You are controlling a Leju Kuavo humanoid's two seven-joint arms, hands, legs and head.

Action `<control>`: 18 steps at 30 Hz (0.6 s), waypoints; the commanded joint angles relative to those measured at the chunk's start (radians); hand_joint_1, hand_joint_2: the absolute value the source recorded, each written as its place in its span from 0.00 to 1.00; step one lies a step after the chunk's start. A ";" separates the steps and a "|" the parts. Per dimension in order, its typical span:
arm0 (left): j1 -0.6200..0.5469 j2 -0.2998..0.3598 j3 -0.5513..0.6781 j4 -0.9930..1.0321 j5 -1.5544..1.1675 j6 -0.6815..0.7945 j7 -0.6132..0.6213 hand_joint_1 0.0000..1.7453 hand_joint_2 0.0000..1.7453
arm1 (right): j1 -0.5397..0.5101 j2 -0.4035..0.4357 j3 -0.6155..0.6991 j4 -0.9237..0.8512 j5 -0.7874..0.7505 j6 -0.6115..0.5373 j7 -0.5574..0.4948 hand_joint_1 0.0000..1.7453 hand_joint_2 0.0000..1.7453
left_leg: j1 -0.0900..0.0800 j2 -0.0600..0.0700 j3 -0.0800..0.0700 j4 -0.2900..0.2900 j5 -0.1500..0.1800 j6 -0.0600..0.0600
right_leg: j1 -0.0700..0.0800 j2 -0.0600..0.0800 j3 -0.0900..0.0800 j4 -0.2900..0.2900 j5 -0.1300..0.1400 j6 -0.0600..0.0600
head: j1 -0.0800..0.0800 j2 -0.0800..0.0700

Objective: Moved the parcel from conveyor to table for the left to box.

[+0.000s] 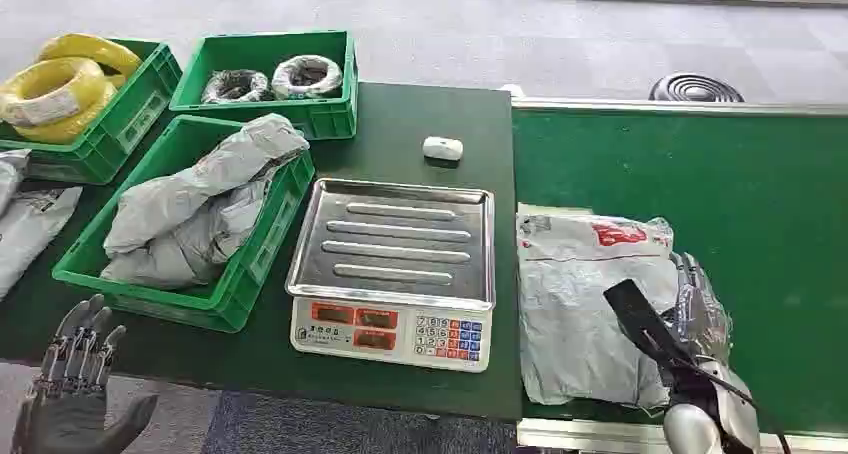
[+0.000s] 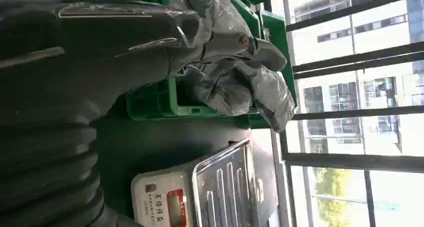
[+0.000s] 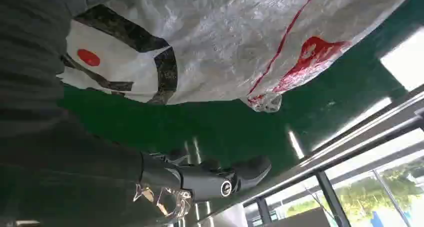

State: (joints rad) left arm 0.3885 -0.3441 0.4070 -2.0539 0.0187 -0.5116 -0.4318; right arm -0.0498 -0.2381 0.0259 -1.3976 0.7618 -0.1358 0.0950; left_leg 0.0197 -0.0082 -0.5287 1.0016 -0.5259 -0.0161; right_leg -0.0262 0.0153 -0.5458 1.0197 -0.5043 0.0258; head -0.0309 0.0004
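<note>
The parcel [image 1: 580,304], a grey plastic mailer with red print, lies flat on the green conveyor belt [image 1: 750,194], close to its near left edge. My right hand [image 1: 700,314] lies along the parcel's right edge, fingers stretched out. In the right wrist view the parcel [image 3: 225,42] sits beside the hand's thumb [image 3: 210,179], with a strip of belt showing between them. My left hand [image 1: 75,374] hovers off the table's near left corner with fingers spread and nothing in it; in the left wrist view this hand [image 2: 75,62] looms before the crate.
A scale [image 1: 395,274] with a steel pan stands on the dark table [image 1: 410,134] beside the belt. Left of it a green crate [image 1: 230,294] holds grey bags. Behind are a crate of rolls [image 1: 320,114], a crate of yellow coils [image 1: 130,114], and a small white device [image 1: 443,148].
</note>
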 commanded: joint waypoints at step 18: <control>0.030 0.109 -0.169 0.056 0.006 0.103 0.012 0.00 1.00 | -0.228 -0.071 0.088 0.542 0.016 0.335 0.068 0.96 1.00 | 0.000 -0.001 0.000 -0.002 0.001 0.001 | 0.000 -0.002 0.000 -0.002 0.001 -0.002 | 0.000 0.000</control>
State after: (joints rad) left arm 0.3713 -0.2712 0.2709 -2.0367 0.0256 -0.4131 -0.4128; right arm -0.2315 -0.3079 0.0812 -0.9590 0.7717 0.1961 0.1595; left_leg 0.0198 -0.0105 -0.5294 1.0015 -0.5260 -0.0160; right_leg -0.0260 0.0141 -0.5456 1.0197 -0.5046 0.0260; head -0.0313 0.0004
